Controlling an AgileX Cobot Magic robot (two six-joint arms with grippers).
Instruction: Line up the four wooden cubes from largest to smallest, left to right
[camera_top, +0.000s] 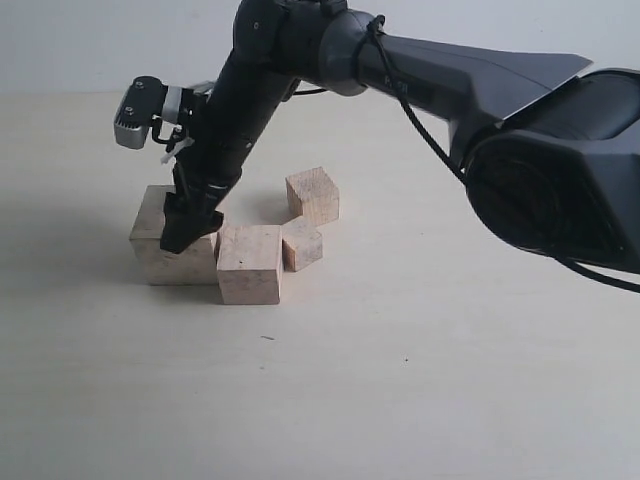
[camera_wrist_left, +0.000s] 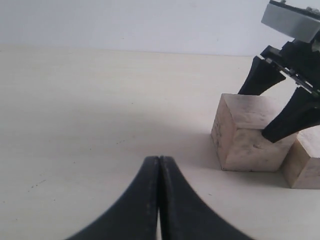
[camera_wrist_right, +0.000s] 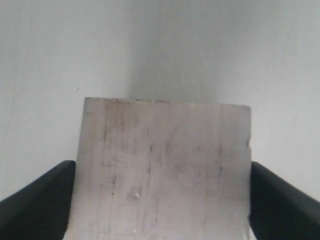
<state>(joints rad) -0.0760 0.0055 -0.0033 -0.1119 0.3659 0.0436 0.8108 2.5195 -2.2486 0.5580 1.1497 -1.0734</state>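
The largest cube sits on the table. My right gripper stands over it, fingers spread to opposite sides. They pinch it. Just beside the largest cube, rightward in the exterior view, is the second cube. The smallest cube and the third cube lie farther right. My left gripper, apart from the largest cube, is pressed together.

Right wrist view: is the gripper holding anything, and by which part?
The right gripper grips the largest cube by two opposite side faces; it rests on the table.
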